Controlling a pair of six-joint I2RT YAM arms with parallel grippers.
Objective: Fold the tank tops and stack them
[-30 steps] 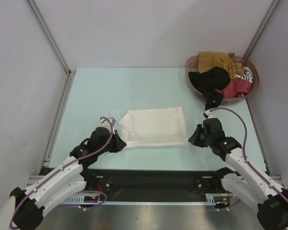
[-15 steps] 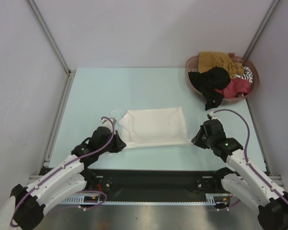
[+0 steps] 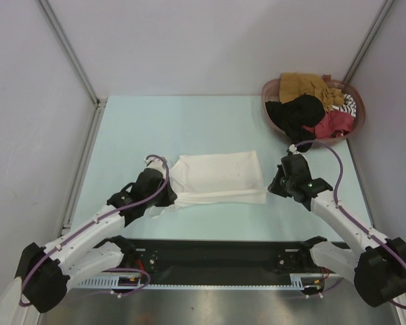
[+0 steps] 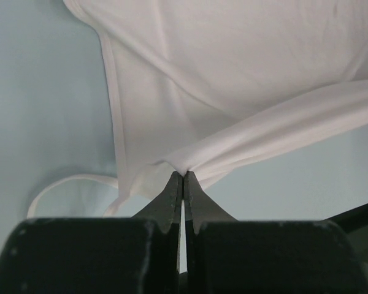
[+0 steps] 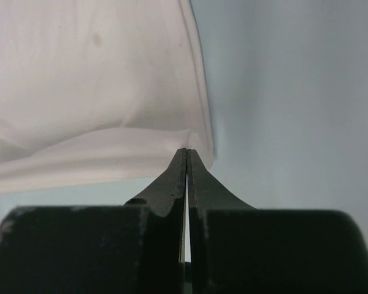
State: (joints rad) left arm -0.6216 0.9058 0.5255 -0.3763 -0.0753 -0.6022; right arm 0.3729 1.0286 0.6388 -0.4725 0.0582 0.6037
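The left gripper [image 4: 183, 174] has its jaws pinched fully together on a bunched near corner of the white tank top [image 4: 233, 73], with a loose strap loop trailing beside it. The right gripper [image 5: 186, 150] is clamped just as tight on the opposite near corner, on the side toward the round basket [image 3: 265, 95]. From above, the left gripper [image 3: 168, 198] sits well to the left of the basket and the right gripper [image 3: 274, 188] just on its near side, so the hem is stretched between them. Judging by that hold, the paired corner grip keeps the edge straight for a fold away from the arms. The white tank top [image 3: 220, 177] lies flat on the pale table [image 3: 135, 128], near and to the left of the basket, apart from it. Inside the basket wait the mustard [image 3: 304, 84], black [image 3: 294, 114], red [image 3: 335, 123] and striped [image 3: 350, 103] tank tops. Compared with a second ago, both grippers have moved farther from the arm bases — the right one closer to the basket — and the near hem has risen into a doubled band over the cloth.
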